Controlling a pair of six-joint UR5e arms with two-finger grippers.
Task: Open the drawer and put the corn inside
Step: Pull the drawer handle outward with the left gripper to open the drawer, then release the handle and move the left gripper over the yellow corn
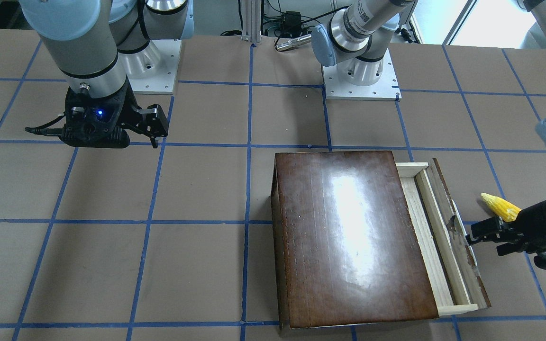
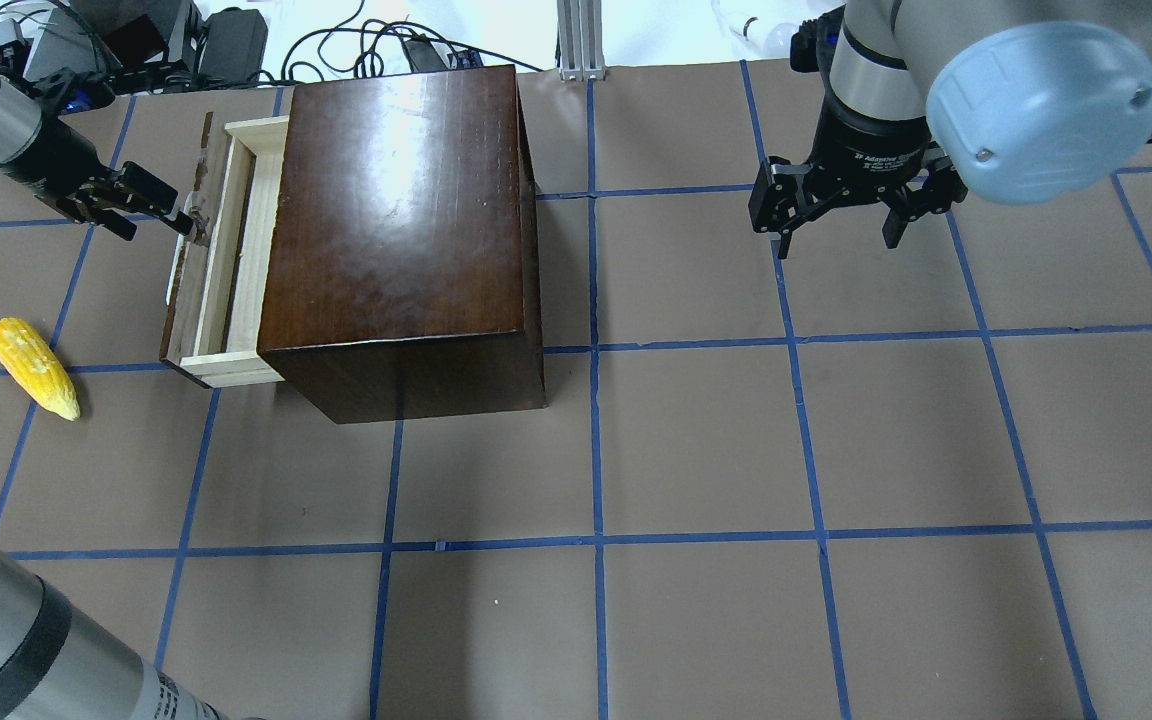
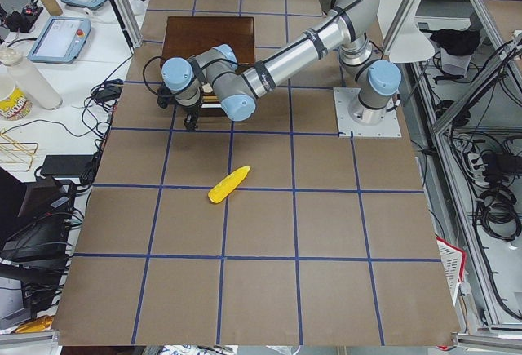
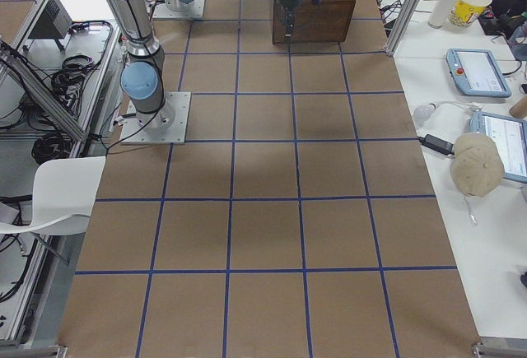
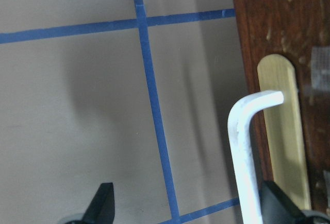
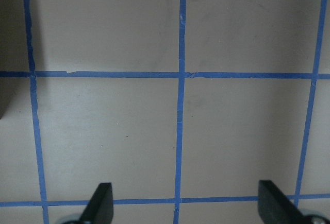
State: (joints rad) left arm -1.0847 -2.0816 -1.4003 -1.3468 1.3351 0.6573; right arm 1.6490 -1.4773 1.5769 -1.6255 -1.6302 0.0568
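The drawer [image 2: 226,250] stands a little way out of the glossy dark-brown box [image 2: 396,220], and a strip of its pale wood tray [image 1: 436,227] shows. Its whitish handle [image 5: 245,152] is on the dark front panel. My left gripper [image 2: 151,205] is open at the drawer front. In the left wrist view [image 5: 191,206] the handle lies between the fingers, close to the right-hand one. The yellow corn [image 2: 33,367] lies on the table, nearer the robot than the drawer front, also in the front-facing view [image 1: 500,206]. My right gripper [image 2: 836,235] is open and empty above the table, far from the box.
The table is brown paper with a grid of blue tape [image 2: 596,450]. The arm bases [image 1: 360,78] stand at the robot's edge. Side benches hold tablets [image 4: 476,70], a paper cup [image 4: 468,0] and cables [image 2: 406,45] beyond the table's edge.
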